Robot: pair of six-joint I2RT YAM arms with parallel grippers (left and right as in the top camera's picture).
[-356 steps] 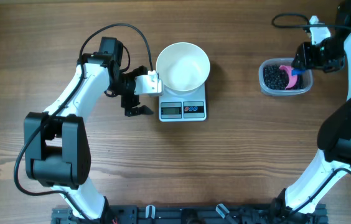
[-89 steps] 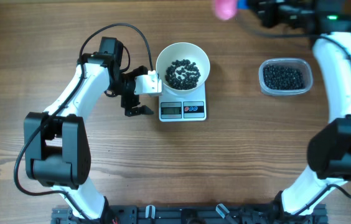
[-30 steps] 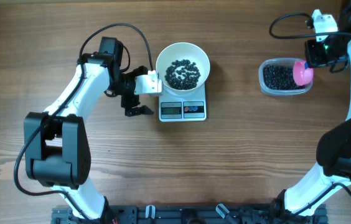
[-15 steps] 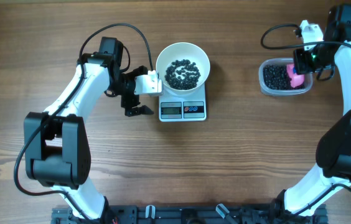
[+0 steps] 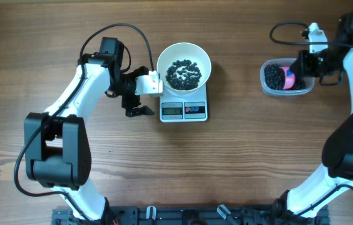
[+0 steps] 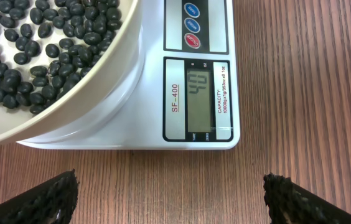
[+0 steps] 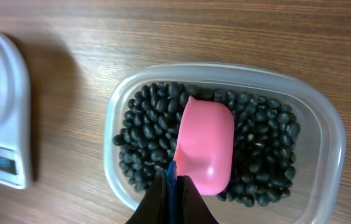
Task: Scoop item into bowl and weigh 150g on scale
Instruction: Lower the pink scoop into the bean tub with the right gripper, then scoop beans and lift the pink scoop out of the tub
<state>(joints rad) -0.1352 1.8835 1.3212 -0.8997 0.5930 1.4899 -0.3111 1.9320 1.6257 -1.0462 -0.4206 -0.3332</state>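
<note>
Wood-grain table point(image 5: 226, 162), two arms. Left of the scale point(image 5: 184, 110), the left pincer point(image 6: 169, 202) hangs released, jaws spread wide, holding nothing, aimed at the scale's front edge. Bowl point(image 5: 198, 53) sits on the scale, covering its far part. Black beans point(image 5: 183, 73) lie in a thin layer across the bowl's bottom, with white wall showing all round. Display point(image 6: 197, 93) is lit. Digits are hard to read but look like two figures, so probably well short of target. Well right of the scale, a clear tub point(image 7: 225, 71) holds the bulk of the beans. A pink scoop point(image 7: 205, 146) sits in that pile, back upward. Right pincer point(image 7: 172, 186) is clenched on the scoop's thin blue handle, at the tub's edge.

Progress:
- Done: bowl placed on the scale, some beans in it.
- Left: likely several more scoops, then fine top-up to the target weight.
- Step in hand: loading the scoop.
</note>
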